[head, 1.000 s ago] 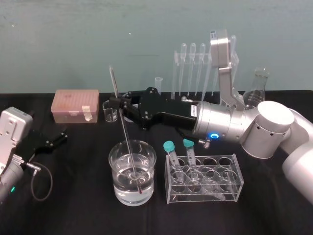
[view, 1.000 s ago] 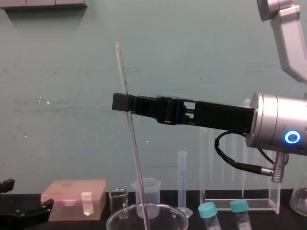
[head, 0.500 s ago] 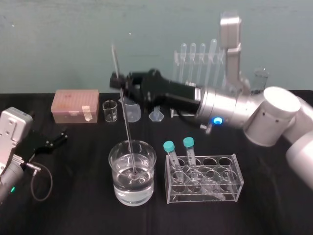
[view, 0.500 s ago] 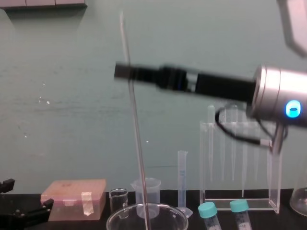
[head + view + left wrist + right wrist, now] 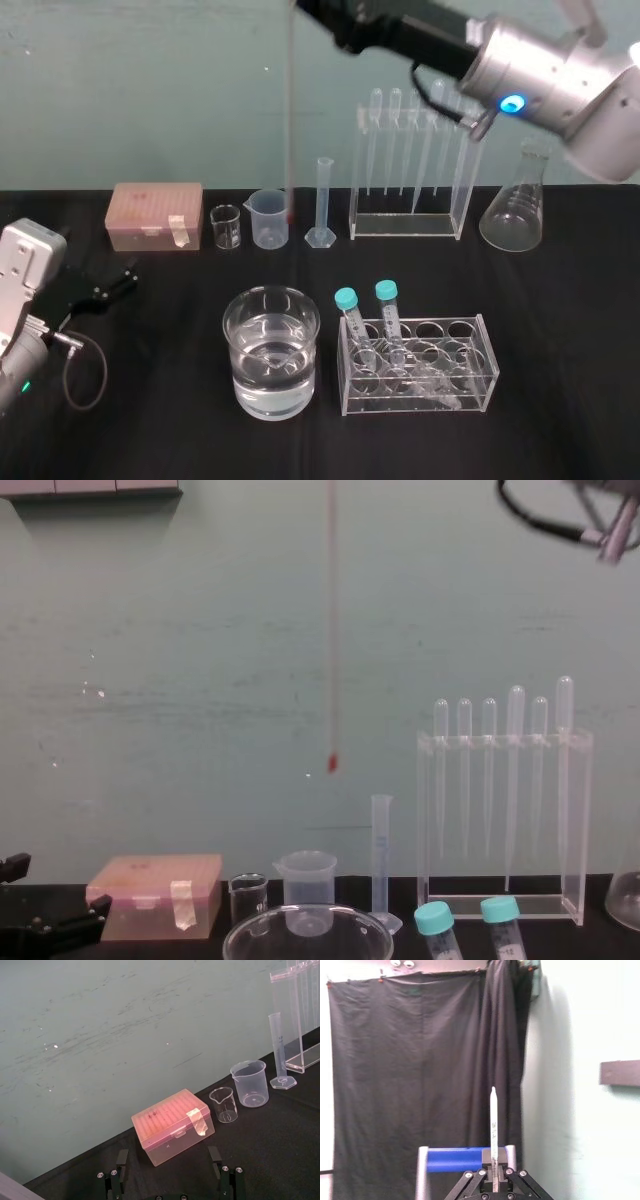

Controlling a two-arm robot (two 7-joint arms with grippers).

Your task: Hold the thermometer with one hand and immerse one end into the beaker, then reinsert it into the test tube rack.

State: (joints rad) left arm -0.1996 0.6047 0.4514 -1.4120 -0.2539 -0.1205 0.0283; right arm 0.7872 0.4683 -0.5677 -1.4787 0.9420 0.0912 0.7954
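Observation:
The thermometer hangs upright in the air, its red bulb well above the table, behind and slightly to the right of the beaker. My right gripper is shut on its upper part, and the arm reaches in high from the right. The beaker, part full of clear water, stands at the front middle; its rim shows low in the chest view. The test tube rack, a tall clear frame holding pipettes, stands at the back. My left gripper rests open at the far left.
A low clear rack with two teal-capped tubes sits right of the beaker. Along the back stand a pink box, a tiny glass beaker, a plastic spouted beaker, a measuring cylinder and a conical flask.
My right arm has risen steeply with the thermometer, pulling its tip out of the beaker's water and carrying it up, back and a little right. The left arm has not moved.

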